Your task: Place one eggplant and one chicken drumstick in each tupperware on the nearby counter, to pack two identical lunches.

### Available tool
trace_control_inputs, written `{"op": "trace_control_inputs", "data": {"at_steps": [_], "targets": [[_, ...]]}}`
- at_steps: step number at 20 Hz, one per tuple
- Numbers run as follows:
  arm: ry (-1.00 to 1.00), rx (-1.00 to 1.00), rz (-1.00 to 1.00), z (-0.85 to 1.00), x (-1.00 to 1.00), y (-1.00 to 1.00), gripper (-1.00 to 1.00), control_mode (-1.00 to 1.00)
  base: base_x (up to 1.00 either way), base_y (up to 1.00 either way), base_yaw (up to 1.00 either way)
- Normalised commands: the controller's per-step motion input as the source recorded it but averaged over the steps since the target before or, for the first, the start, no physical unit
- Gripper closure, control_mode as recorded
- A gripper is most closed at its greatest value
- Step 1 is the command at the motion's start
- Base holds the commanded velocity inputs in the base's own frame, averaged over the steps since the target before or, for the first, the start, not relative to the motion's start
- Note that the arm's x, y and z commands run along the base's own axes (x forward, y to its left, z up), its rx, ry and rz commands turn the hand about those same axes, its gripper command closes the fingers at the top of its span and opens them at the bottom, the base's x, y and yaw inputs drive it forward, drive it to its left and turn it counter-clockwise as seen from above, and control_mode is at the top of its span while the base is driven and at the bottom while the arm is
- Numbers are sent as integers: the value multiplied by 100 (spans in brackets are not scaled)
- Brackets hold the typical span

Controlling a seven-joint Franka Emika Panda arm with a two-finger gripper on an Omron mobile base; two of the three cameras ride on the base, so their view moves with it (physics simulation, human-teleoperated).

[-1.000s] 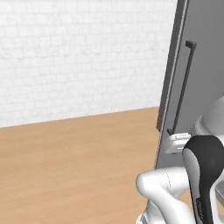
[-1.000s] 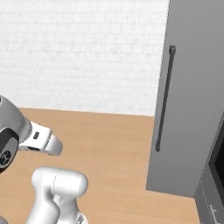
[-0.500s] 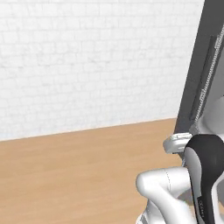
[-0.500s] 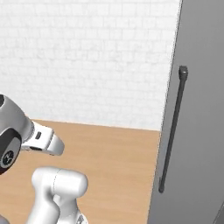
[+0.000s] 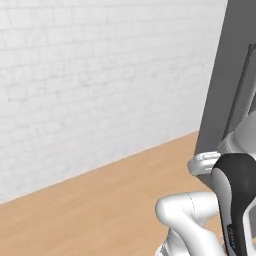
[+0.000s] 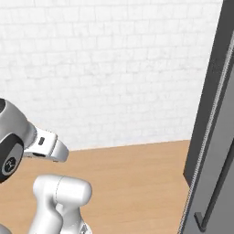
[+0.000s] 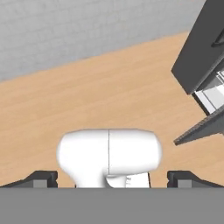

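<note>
The eggplant, chicken drumstick, tupperware and counter are out of view. In the hand view my gripper (image 7: 112, 177) points down at the light wooden floor (image 7: 109, 96). Its two dark fingertips (image 7: 42, 177) stand far apart at the bottom of that view. The gripper is open and holds nothing.
A tall dark grey cabinet (image 5: 235, 75) with a vertical bar handle (image 6: 218, 192) stands at the right of both base views. A white brick wall (image 6: 100, 68) runs behind bare wooden floor (image 5: 90, 215). In the hand view, dark panels (image 7: 197, 48) with a pale interior (image 7: 213, 94) sit at the upper right.
The whole picture has shifted in both base views. The cabinet has slid toward the right edge and more wall shows, so the camera has turned. The arm keeps its pose.
</note>
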Motion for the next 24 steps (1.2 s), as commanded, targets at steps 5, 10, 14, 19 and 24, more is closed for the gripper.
{"op": "trace_control_inputs", "data": {"at_steps": [5, 10, 14, 19, 24], "targets": [[0, 0, 0, 0, 0, 0, -100, 100, 67, 57, -80], [0, 0, 0, 0, 0, 0, -100, 100, 42, 39, -90], [0, 0, 0, 0, 0, 0, -100, 100, 46, 46, -87], [0, 0, 0, 0, 0, 0, -100, 100, 67, 96, -56], [0, 0, 0, 0, 0, 0, -100, 100, 73, 92, -49]]}}
